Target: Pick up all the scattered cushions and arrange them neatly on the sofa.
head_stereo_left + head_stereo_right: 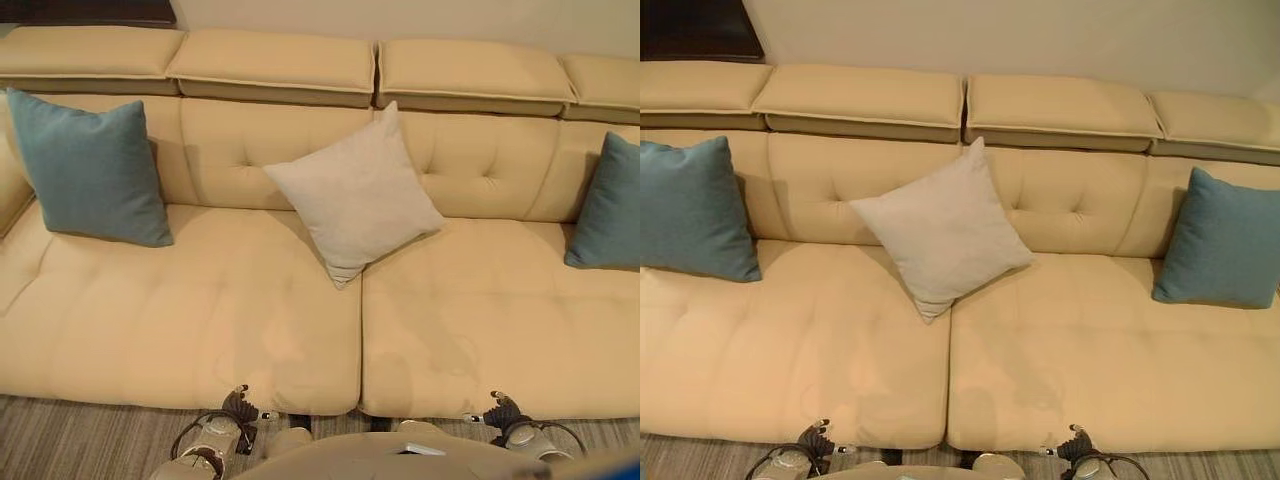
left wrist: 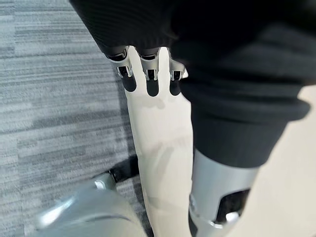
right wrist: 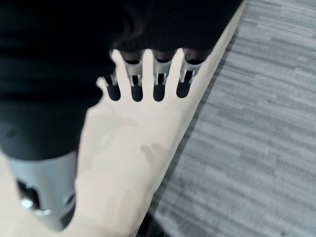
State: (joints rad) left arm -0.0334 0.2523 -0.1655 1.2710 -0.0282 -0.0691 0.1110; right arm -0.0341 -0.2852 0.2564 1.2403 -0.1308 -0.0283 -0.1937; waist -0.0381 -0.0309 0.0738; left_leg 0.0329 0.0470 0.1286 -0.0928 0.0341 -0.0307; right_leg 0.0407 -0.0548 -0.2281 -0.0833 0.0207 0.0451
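Note:
Three cushions rest against the backrest of the beige sofa (image 1: 200,310). A teal cushion (image 1: 90,170) stands upright at the left end. In the middle, over the seam between the seats, a white cushion (image 1: 352,195) leans on one corner. Another teal cushion (image 1: 1222,240) stands at the right end. My left hand (image 2: 150,79) hangs low in front of the sofa, fingers straight and holding nothing. My right hand (image 3: 159,81) hangs the same way on the other side, fingers straight and apart, with nothing in it.
Grey striped carpet (image 3: 266,123) runs along the sofa's front edge (image 1: 300,400). The seat between the cushions is bare. A pale wall (image 1: 1040,35) rises behind the headrests, with a dark piece of furniture (image 1: 90,10) at the far left.

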